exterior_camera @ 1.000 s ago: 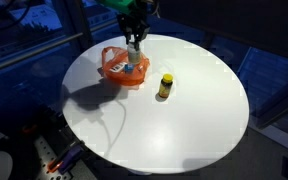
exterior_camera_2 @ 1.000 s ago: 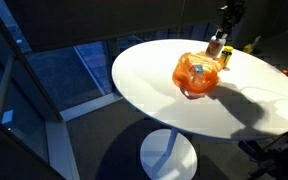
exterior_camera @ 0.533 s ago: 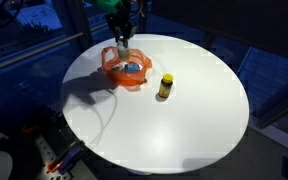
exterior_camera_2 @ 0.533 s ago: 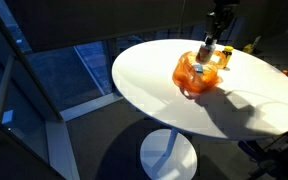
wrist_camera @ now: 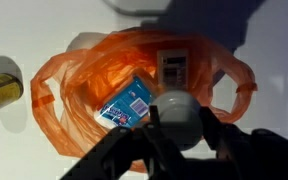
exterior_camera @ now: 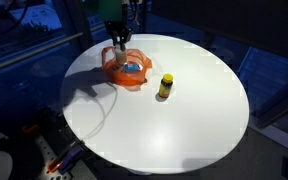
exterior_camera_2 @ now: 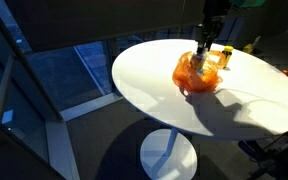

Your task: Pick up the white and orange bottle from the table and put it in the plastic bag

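The white and orange bottle point(wrist_camera: 176, 112) hangs upright in the pincer point(wrist_camera: 177, 126). Its long axis runs straight down toward the desk, so the wrist view meets it end-on as a smooth white disc. The dark fingers point(wrist_camera: 220, 135) are clamped against its sides. It hangs over the open mouth of the plastic bag point(wrist_camera: 94, 75); whether its lower end is inside cannot be told.

The bag is a thin, crinkled, translucent orange carrier with loop handles, slumped on the desk point(exterior_camera: 184, 130). Inside lie a blue-and-white printed packet point(wrist_camera: 129, 103) and a pale labelled item point(wrist_camera: 172, 65). A small dark amber bottle point(exterior_camera: 165, 86) with a yellow cap stands upright near the bag, not touching it.

The desk is round, white and smooth, on a single pedestal point(exterior_camera_2: 169, 148). The room around it is dim, with dark glass panels point(exterior_camera_2: 54, 70).
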